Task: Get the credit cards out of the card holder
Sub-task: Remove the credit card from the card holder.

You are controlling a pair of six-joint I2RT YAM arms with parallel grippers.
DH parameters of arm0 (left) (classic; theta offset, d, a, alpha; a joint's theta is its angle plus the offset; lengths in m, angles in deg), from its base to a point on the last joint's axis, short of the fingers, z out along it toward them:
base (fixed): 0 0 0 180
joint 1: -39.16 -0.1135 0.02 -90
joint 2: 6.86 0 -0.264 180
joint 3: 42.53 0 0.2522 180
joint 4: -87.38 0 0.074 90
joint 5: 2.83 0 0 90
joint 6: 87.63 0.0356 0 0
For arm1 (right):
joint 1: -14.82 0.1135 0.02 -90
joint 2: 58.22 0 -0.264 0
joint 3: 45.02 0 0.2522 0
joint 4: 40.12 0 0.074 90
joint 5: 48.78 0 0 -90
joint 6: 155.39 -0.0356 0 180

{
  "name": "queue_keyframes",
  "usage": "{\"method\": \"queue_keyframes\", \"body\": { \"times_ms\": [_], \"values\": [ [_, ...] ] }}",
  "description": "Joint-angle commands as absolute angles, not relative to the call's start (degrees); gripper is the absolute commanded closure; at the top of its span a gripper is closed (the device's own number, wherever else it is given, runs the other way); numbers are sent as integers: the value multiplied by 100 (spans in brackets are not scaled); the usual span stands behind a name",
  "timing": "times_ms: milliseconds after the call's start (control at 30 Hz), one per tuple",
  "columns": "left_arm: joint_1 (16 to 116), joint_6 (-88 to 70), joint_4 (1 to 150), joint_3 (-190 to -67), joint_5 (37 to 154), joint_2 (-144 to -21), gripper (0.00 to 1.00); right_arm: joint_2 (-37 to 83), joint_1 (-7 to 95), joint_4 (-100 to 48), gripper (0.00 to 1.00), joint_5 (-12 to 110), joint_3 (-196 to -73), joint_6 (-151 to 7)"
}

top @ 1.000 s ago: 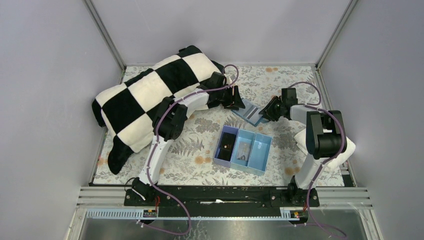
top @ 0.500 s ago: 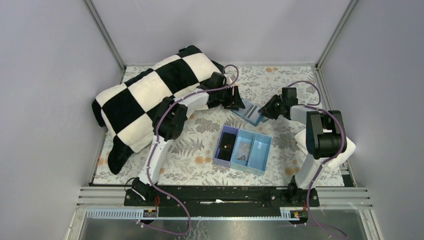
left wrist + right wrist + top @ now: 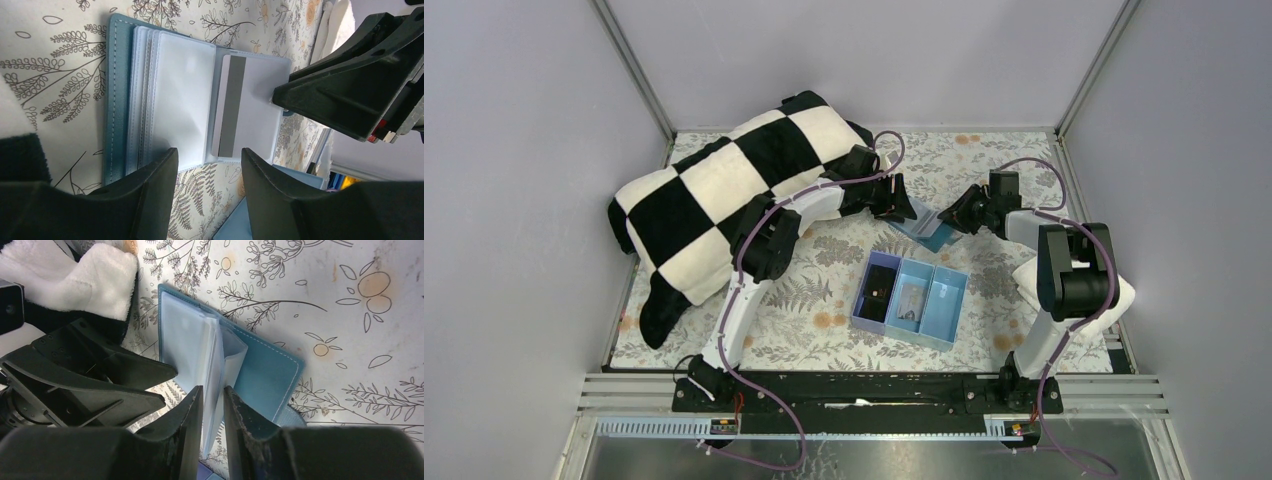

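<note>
— Card holder (image 3: 921, 228): where does it lie?
— Open on the tabletop (image 3: 824, 285), upper centre of the overhead frame, near the tray (image 3: 910, 300) below it and between the tips of the two arms. Its clear sleeves (image 3: 180, 95) face up.
— And the card?
— One card (image 3: 255, 125), pale with a dark stripe, sits in the sleeve at centre right of the left wrist frame, inside the holder.
— Left gripper?
— Left gripper (image 3: 209, 155): jaws spread, nothing between them, over the holder's lower edge in its own frame.
— Right gripper?
— Right gripper (image 3: 212, 390): jaws narrowly parted, with a raised sleeve (image 3: 212, 355) standing between them. Whether they pinch it cannot be told. In the left wrist frame its tip overlaps the card's right edge.
— Other items?
— Checked cushion (image 3: 724, 200), upper left of the overhead frame.
</note>
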State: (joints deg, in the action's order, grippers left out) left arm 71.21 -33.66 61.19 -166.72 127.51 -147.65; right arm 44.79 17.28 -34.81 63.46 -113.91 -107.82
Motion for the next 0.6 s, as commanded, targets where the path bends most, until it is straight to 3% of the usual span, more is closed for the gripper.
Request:
{"method": "queue_keyframes", "body": {
  "times_ms": [0, 300, 567],
  "values": [
    [7163, -3248, 5982, -16791, 12740, -14956, 45, 4277, 1775, -3724, 71, 6609, -11531, -10863],
    [7168, -3217, 5982, -16806, 12766, -14936, 45, 4409, 1983, -3780, 71, 6695, -11769, -10879],
    [7088, -3201, 5982, -16746, 12781, -14841, 45, 4656, 2119, -3719, 59, 6592, -12041, -10890]
  ]
}}
